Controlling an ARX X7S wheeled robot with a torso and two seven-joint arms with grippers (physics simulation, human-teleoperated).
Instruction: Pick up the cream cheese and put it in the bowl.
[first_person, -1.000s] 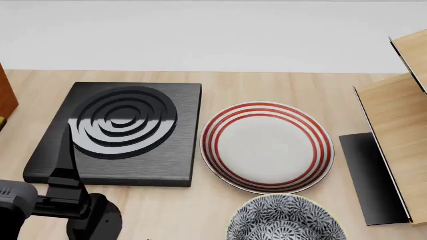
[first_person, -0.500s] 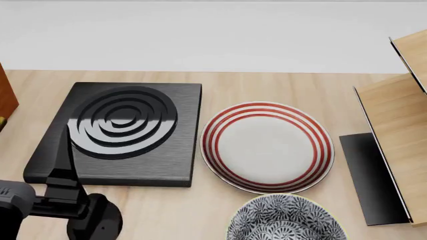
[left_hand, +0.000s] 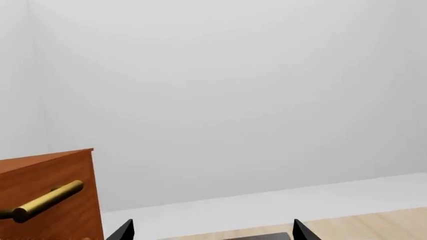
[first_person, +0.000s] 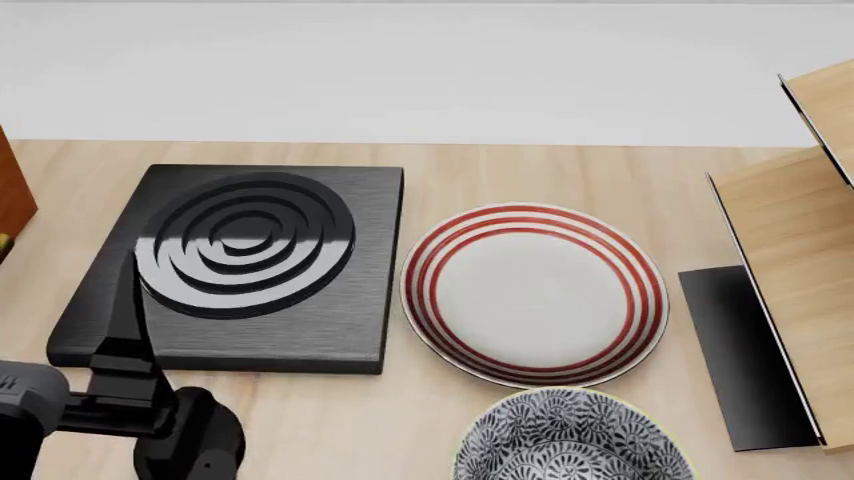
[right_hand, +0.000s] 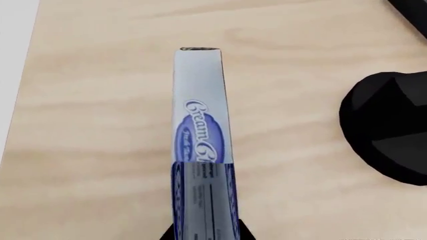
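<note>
Left wrist view: my left jaws show only as two dark tips, set wide apart with nothing between them. Beyond them I see a plain wall, a brown cabinet with a brass handle off to one side, and a strip of the surface. No task thing lies near these jaws.

Head view: my left arm sits low at the near left. Ahead of it lies the black burner slab, beside that the red-ringed plate, and nearest me the bowl, cut by the frame edge. A wooden rack stands on the right. My right jaws and the cheese are out of this view.

Right wrist view: the cheese runs straight out from my right jaws, its near end between the two dark tips, so I judge they are closed on it. The box seems to stand on a narrow edge over bare surface; whether it is lifted clear I cannot tell. A black rounded body sits well to one side.

The risk: I hold only the near end, so the long free end could swing or slip out on the way. The bowl is not visible past these jaws, so a release aimed blind could drop the cheese on the rim or the plate.
</note>
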